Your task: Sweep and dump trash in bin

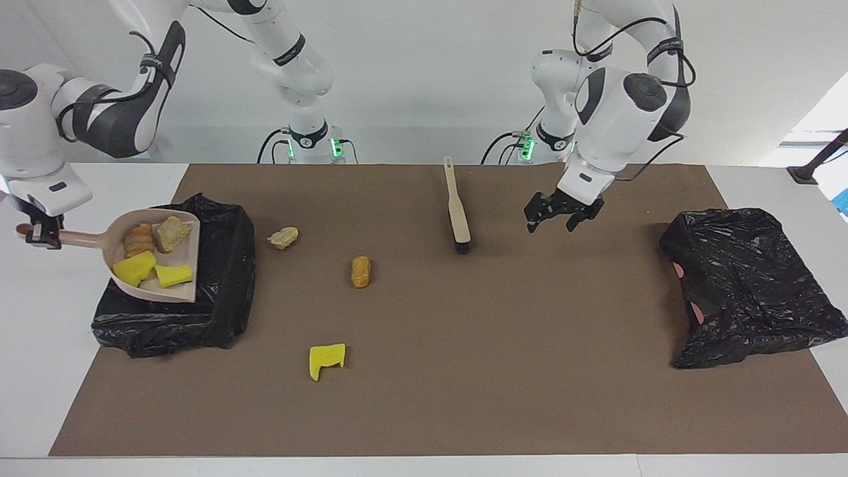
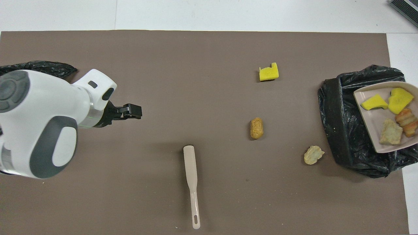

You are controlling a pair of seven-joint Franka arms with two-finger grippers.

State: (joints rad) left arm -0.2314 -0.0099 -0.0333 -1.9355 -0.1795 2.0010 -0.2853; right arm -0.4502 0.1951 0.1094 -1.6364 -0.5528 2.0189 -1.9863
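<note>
Over the bin (image 1: 218, 318) at the right arm's end of the table, the dustpan (image 1: 187, 291) hangs loaded and only slightly tipped, its open lip pointing across the black liner. The right gripper (image 1: 36, 232) is clamped tight on the dustpan's handle, out past the mat's edge over the white table. Four pieces of the trash ride in the pan: two yellow sponge chunks (image 1: 134, 271) along the side away from the robots and two bread-like lumps (image 1: 139, 240) along the side nearer them. Nothing has tipped out as far as I can see, so the dump itself is not yet done.

On the mat, three scraps lie loose: a pale crumpled lump (image 1: 283, 236) just beside the bin, a brown bread roll (image 1: 360, 271) a little toward the middle, and a yellow sponge piece (image 1: 326, 358) farthest from the robots. All three sit well apart from each other.

Mid-table, the brush (image 1: 458, 211) lies flat on the mat, handle toward the robots, bristles toward the scraps, and no one has hold of it. The left gripper (image 1: 555, 213) hovers empty with its fingers spread wide, off toward the left arm's end, between the brush and a second black bag (image 1: 748, 285).

My call: roughly halfway. One panful is gathered and waiting to be tilted out; then the brush needs picking up again and three more scraps need sweeping and dumping.
</note>
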